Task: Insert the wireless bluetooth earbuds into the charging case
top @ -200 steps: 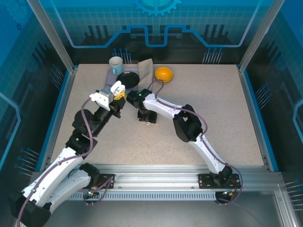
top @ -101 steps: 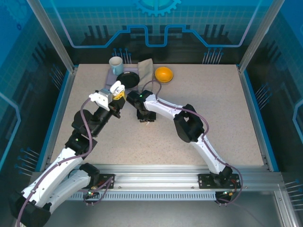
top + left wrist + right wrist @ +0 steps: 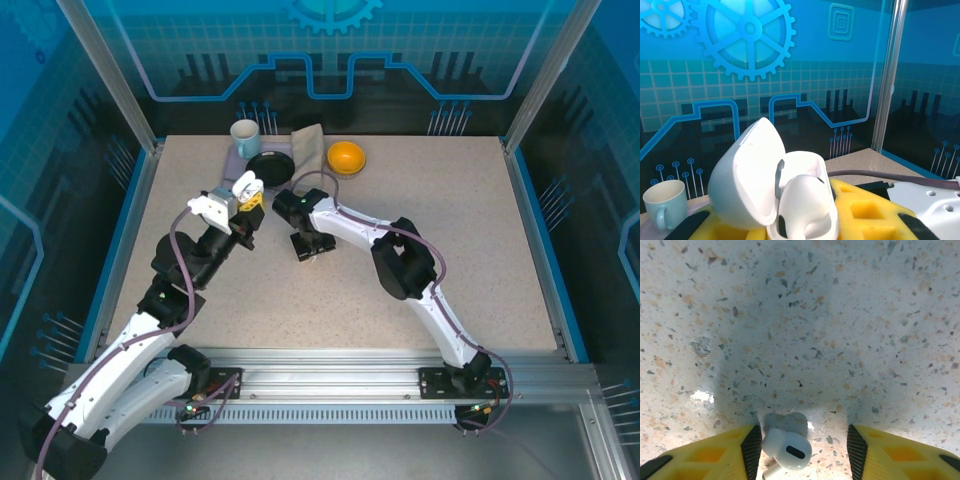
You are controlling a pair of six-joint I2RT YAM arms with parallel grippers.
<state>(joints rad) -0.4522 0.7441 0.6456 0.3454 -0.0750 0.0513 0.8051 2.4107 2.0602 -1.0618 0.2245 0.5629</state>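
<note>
Yellow pads (image 3: 710,457) on your right gripper (image 3: 800,447) stood spread, nothing pinched. One white earbud (image 3: 786,449) lay on the speckled table (image 3: 850,315) between them, just beside the pad on the wrist view's left, with a clear gap to the other pad. I couldn't tell whether it touched the near pad. A bit of white stem showed under it at the frame edge, and I couldn't tell whether that was the same bud. From the top camera, that gripper (image 3: 308,250) pointed down at the table, mid-left of the surface. Your left gripper (image 3: 247,198) was clamped on the white charging case (image 3: 800,200) and held it up off the table, near the right arm's wrist. The case lid (image 3: 742,180) was hinged open and tilted to the left in the wrist view. I couldn't make out what sat in the case's wells. Further out, at the far edge of the table, you had a pale mug (image 3: 245,133), a black dish (image 3: 270,167), a folded cloth (image 3: 308,145) and an orange bowl (image 3: 346,156), all well apart from the earbud.
</note>
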